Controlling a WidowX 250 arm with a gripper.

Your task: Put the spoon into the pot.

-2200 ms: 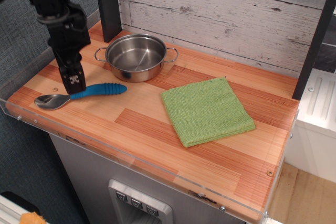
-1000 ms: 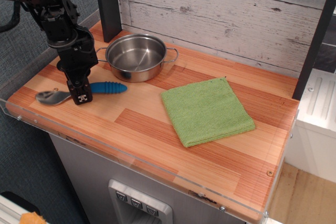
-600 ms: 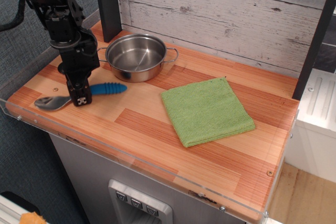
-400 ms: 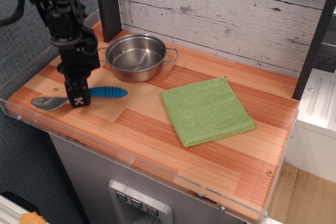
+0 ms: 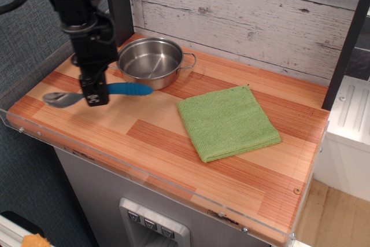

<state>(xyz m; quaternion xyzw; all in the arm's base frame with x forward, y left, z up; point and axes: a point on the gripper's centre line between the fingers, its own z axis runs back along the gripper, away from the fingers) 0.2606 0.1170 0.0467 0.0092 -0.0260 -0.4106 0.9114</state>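
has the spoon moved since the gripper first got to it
Yes. The spoon, clamped in the gripper, has shifted right, its blue handle tip now nearer the pot.

Striped wooden table (image 5: 167,137), steel pot (image 5: 150,63) near the back left corner, folded green cloth (image 5: 228,122) flat toward the middle and right

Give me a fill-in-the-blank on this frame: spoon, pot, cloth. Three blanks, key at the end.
1. The gripper is shut on the spoon, whose handle is coloured ____.
2. The pot has nothing inside; the spoon is held to its ____ side in the image.
3. The folded cloth lying on the wooden counter is coloured ____.

Missing words: blue; left; green
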